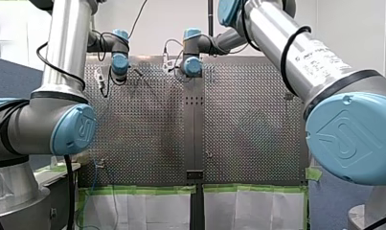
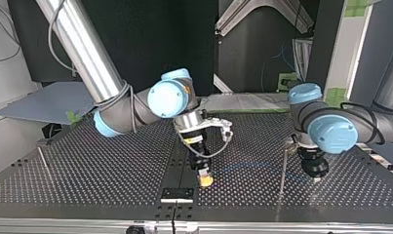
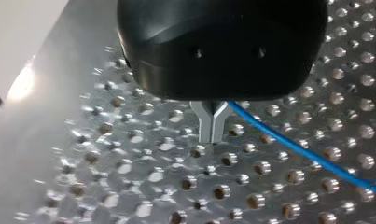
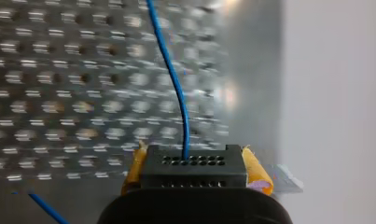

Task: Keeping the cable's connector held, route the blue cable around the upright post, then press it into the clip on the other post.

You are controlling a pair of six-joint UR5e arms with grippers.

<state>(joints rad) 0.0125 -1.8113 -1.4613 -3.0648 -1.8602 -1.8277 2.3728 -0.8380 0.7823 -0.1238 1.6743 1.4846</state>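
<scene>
Currently my right gripper (image 4: 194, 153) is clamped on the black connector (image 4: 193, 171), yellow pads (image 4: 254, 169) squeezing both its sides. That grip anchors the end, I judge, so the line can be drawn taut without slipping. Blue cable (image 4: 174, 84) leaves the connector's face and runs straight ahead over the perforated table (image 2: 111, 165). My left gripper (image 3: 212, 133) hangs low over the table with its metal fingers together. The cable passes just beside them, and I cannot tell if it is pinched or only guided. In the top view my left gripper sits just beside the thin upright post (image 2: 283, 170), on the side away from my right gripper, a sensible spot for leading the cable around it. A faint blue line lies on the table between my right gripper and that post. The wrap does not look finished. The other post (image 2: 42, 158) stands well apart at the top view's left, its clip too small to make out and no cable near it.
</scene>
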